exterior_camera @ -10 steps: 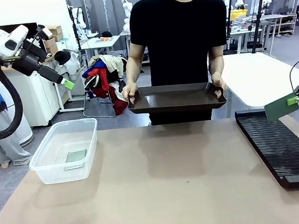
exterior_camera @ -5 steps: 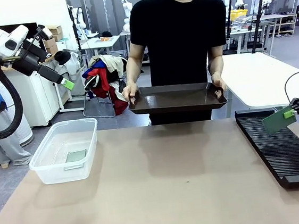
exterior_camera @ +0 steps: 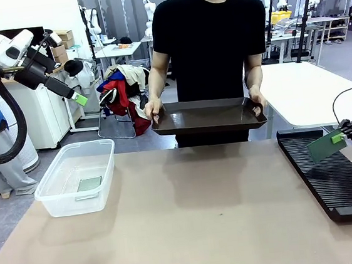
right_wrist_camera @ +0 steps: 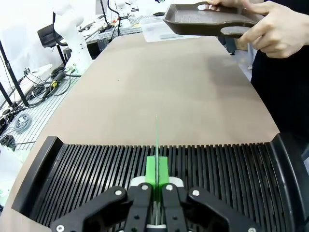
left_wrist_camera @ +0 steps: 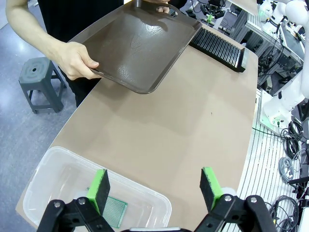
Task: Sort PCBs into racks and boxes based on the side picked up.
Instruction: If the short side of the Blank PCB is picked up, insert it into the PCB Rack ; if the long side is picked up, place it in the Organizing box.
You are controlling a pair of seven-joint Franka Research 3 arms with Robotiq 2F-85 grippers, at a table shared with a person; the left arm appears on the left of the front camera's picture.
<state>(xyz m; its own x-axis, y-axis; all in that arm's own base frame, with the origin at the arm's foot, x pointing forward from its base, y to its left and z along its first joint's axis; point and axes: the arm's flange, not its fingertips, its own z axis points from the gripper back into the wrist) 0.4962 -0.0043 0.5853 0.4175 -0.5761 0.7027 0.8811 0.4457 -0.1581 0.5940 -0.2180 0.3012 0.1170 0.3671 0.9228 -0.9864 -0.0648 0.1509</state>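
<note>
Tabletop (exterior_camera: 191,218): big tan surface, takes up most of front view. Person (exterior_camera: 210,34) in black tee stands at 12 o'clock far edge, both hands on a dark brown tray (exterior_camera: 207,115) held level above the edge, not touching the tabletop.

Rack (exterior_camera: 328,173): long black slotted, at 3 o'clock on the tabletop, runs near-to-far along the right side. In right wrist view it spans the lower frame, slots running away from cam.

Box (exterior_camera: 77,177): clear plastic tub at 9 o'clock, near left edge of the tabletop. One PCB (exterior_camera: 89,183) lies flat on its floor; left wrist view shows same board (left_wrist_camera: 115,212) by the near wall, dotted green face up.

Left arm (exterior_camera: 13,54): raised at 10 o'clock, off the tabletop, well above and behind the box. Left hand (left_wrist_camera: 157,186) open, green pads wide apart, nothing between them.

Right hand (exterior_camera: 347,131): at 3 o'clock, over far part of the rack, closed on 2nd PCB (exterior_camera: 326,146). Board sticks out toward 9 o'clock, tilted, lower edge at or just above the slots; cannot tell if touching. Right wrist view: board (right_wrist_camera: 156,140) seen edge-on as thin green line, pinched between pads, lined up w/ slots at rack's middle.
</note>
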